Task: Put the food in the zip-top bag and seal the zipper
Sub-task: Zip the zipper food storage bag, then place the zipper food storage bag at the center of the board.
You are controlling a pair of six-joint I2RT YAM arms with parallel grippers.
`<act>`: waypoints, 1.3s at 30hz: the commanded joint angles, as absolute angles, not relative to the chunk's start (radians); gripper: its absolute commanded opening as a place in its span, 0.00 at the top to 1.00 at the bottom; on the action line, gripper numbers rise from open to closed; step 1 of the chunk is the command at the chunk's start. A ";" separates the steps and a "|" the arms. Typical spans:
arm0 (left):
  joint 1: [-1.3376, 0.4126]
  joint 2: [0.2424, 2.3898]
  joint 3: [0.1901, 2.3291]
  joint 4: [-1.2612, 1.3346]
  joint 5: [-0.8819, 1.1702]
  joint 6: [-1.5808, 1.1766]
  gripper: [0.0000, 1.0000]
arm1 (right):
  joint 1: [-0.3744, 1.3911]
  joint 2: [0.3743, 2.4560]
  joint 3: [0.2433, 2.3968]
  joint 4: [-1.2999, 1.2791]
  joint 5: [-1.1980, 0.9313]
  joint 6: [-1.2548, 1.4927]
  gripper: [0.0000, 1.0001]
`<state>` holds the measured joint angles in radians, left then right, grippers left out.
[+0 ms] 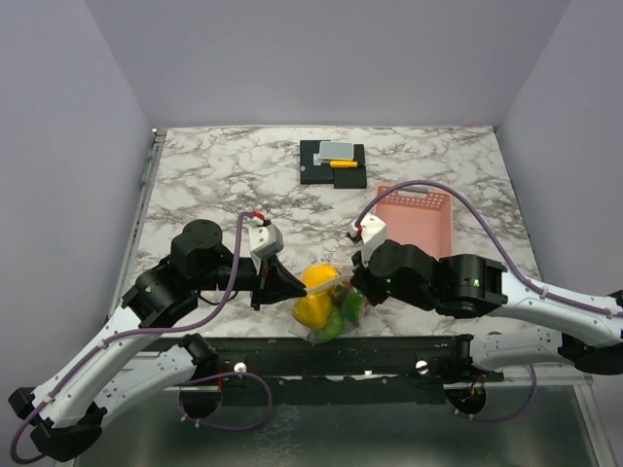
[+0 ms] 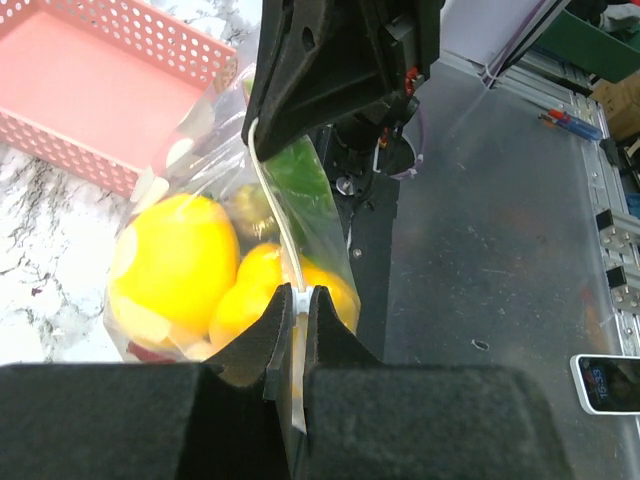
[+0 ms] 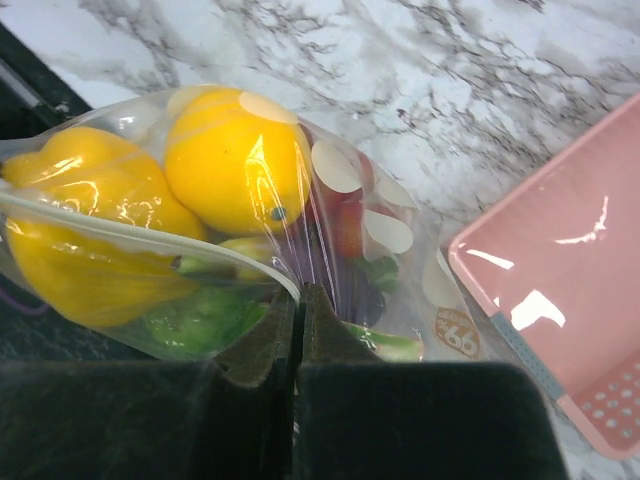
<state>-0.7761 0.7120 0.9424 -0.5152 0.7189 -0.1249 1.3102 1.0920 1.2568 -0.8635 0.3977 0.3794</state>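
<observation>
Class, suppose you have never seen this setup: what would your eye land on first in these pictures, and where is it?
The clear zip-top bag stands out first, packed with bright yellow and green food and held at the middle of the near edge of the marble table. The left gripper and right gripper each pinch its zipper strip from opposite ends. Behind it, to the right, sits a pink basket.

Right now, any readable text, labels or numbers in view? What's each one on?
"66": orange print on the clear bag; the tiny line above it is too blurred to read.
Small screen at the edge of the left wrist view: characters too blurred to read.
Nothing else legible.
</observation>
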 commanded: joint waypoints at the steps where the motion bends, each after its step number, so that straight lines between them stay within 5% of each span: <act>1: -0.780 0.655 0.999 -0.584 0.751 -0.129 1.00 | 1.292 1.082 1.240 -1.060 0.653 0.426 0.99; 14: -0.780 0.598 1.012 -0.617 0.637 -0.158 1.00 | 1.293 1.075 1.268 -1.068 0.739 0.494 0.99; 17: -0.780 0.601 1.013 -0.617 0.615 -0.161 0.93 | 1.292 1.078 1.264 -1.027 0.712 0.473 0.99; 28: -0.780 0.609 1.012 -0.610 0.177 -0.174 0.42 | 1.292 1.100 1.273 -0.887 0.660 0.408 0.99; 39: -0.780 0.486 0.921 -0.473 -0.229 -0.220 0.15 | 1.292 1.220 1.382 -0.807 0.711 0.346 0.99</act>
